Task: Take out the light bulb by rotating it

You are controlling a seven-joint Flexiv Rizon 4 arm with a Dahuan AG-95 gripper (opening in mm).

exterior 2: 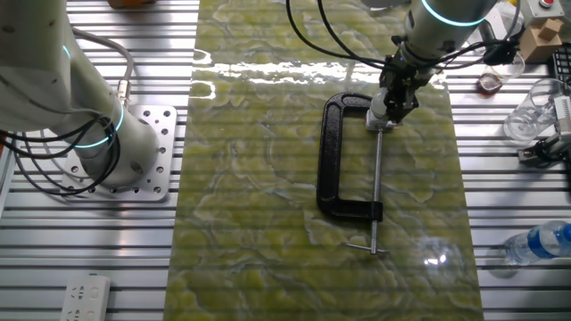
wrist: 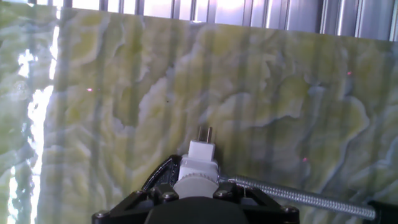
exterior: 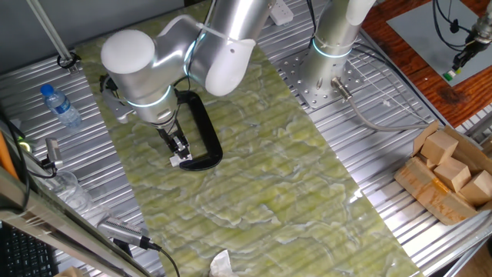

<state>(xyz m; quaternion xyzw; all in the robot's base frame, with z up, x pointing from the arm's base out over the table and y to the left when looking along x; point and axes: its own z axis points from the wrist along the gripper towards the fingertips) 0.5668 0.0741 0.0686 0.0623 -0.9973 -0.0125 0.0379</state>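
Observation:
The light bulb is a small matte white rounded piece sitting in the white boxy socket. The socket is held at the jaw end of the black C-shaped clamp, which lies flat on the green marbled mat. The clamp's thin screw rod also shows in the hand view. My gripper reaches down over the bulb, with a black finger against each side, shut on it. In the fixed views the gripper partly covers the bulb, and the white socket shows.
A second arm's base stands on the metal table beside the mat. A water bottle lies near one mat edge. A cardboard box of wooden blocks and a power strip sit off the mat.

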